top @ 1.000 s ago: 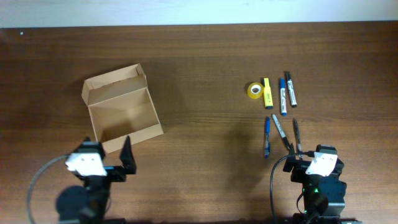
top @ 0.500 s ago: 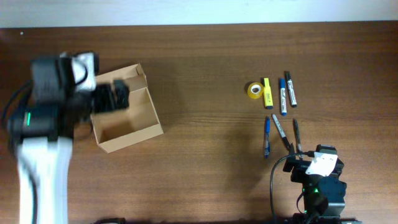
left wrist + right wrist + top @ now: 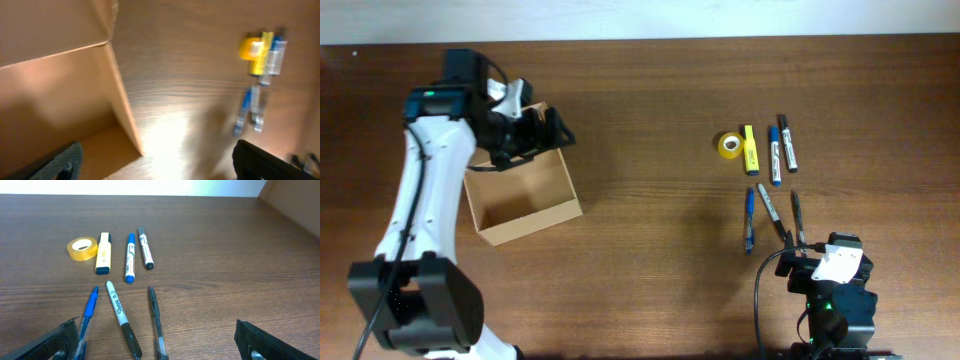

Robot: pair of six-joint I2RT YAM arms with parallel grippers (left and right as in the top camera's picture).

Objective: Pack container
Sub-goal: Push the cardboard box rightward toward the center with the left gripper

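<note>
Dark brown wood-grain table (image 3: 650, 90) fills nearly the whole overhead frame. Pale strip (image 3: 720, 18) runs along the top edge, past the table's far side. Left wrist view: bright glare (image 3: 165, 145) on the tabletop, lower centre.

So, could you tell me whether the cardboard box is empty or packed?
Empty where visible: the box floor is bare; the left gripper hides its far end.

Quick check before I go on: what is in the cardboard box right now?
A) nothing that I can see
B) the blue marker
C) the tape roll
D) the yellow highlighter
A: the part of the box floor that shows from overhead is bare, while the tape roll, the highlighter and the blue marker all lie out on the table.
</note>
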